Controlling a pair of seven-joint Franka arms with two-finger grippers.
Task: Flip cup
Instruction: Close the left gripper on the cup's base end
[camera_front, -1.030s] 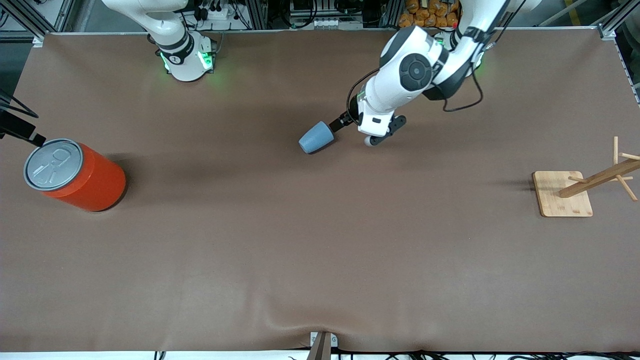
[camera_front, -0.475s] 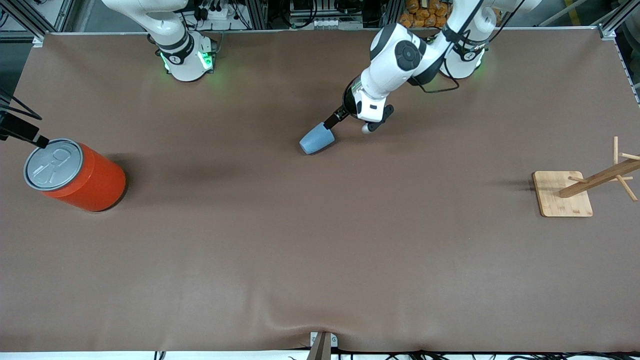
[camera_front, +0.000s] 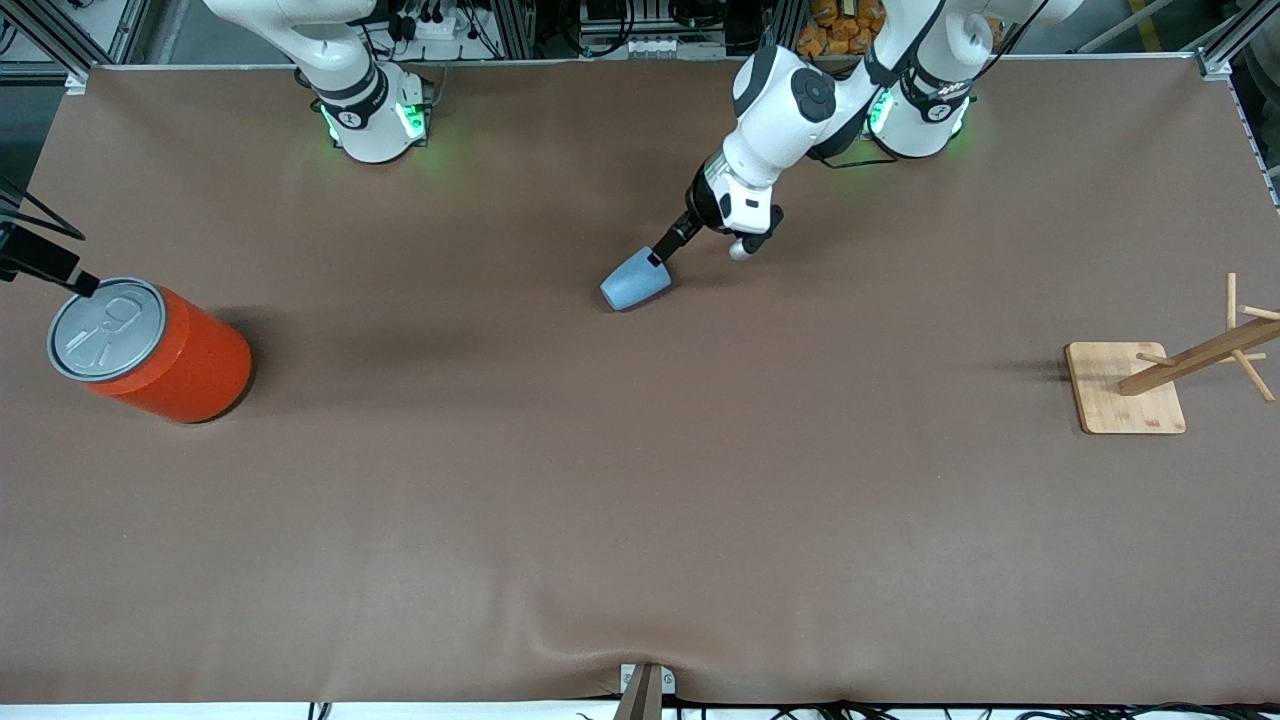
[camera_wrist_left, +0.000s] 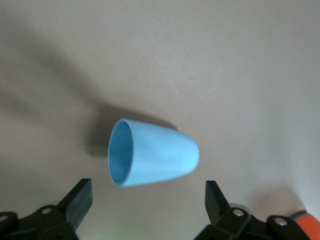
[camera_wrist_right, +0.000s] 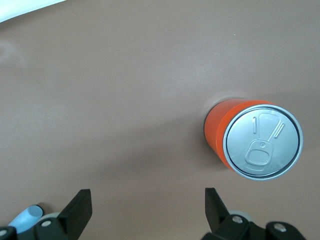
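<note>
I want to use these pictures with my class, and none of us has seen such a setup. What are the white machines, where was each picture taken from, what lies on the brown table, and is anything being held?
The white machines are two robot arms, each ending in a two-finger gripper. The wide picture comes from a high camera facing them; the other two come from cameras on the arms' wrists.

On the table lie a small light-blue cup on its side, a big orange can standing upright toward the right arm's end, and a wooden rack toward the left arm's end.

Nothing is held. The left gripper is open, above the cup, its fingers not yet down on either side of it. The right gripper waits, open, high above the table near the can.
</note>
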